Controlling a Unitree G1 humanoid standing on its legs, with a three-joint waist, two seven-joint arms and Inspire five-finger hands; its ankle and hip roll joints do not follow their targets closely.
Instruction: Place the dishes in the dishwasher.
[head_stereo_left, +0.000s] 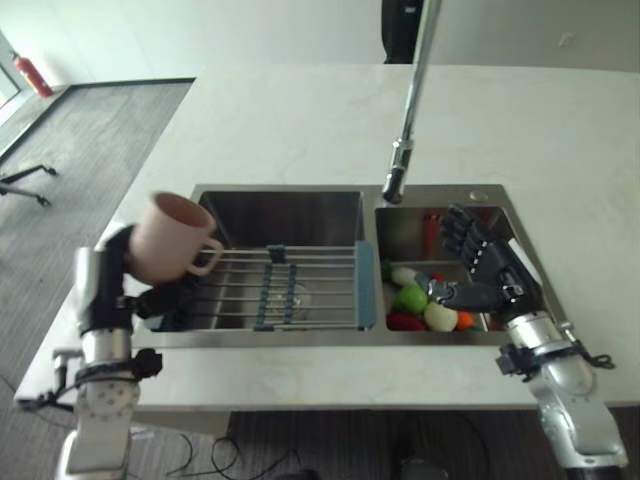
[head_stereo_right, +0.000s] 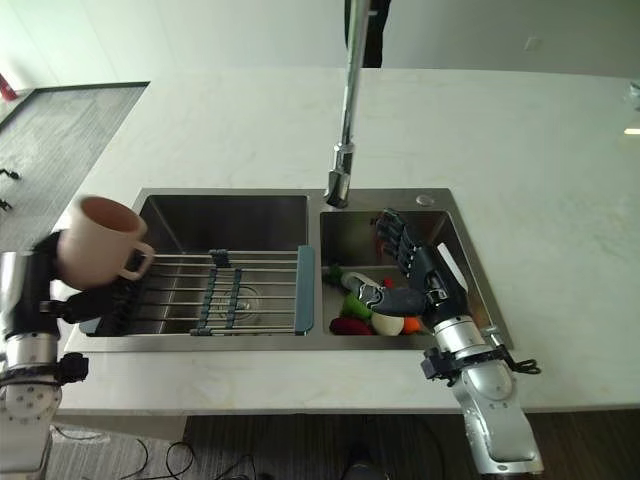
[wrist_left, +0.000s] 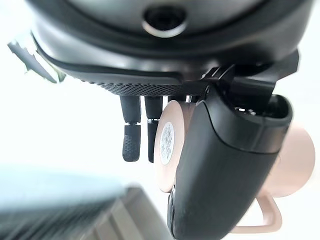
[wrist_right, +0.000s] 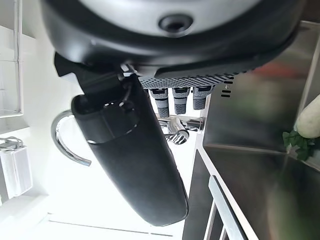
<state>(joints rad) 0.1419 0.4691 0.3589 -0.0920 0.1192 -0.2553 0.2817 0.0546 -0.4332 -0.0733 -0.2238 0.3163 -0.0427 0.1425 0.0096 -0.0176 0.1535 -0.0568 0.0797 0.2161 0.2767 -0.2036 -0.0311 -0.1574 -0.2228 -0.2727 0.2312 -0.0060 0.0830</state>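
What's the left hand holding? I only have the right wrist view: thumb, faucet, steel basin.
Observer: A pink mug, held in the left hand above the left basin's outer edge.
Operator: Anything under it?
Observer: A wire rack spans that basin, beside the mug.
Operator: And the right hand?
Observer: The right hand is open over the right basin, above toy fruit and vegetables.

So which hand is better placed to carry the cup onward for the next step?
The left hand: it already grips the pink cup, lifted by the left end of the sink. The right hand hangs open and empty over the right basin, above the toy vegetables.
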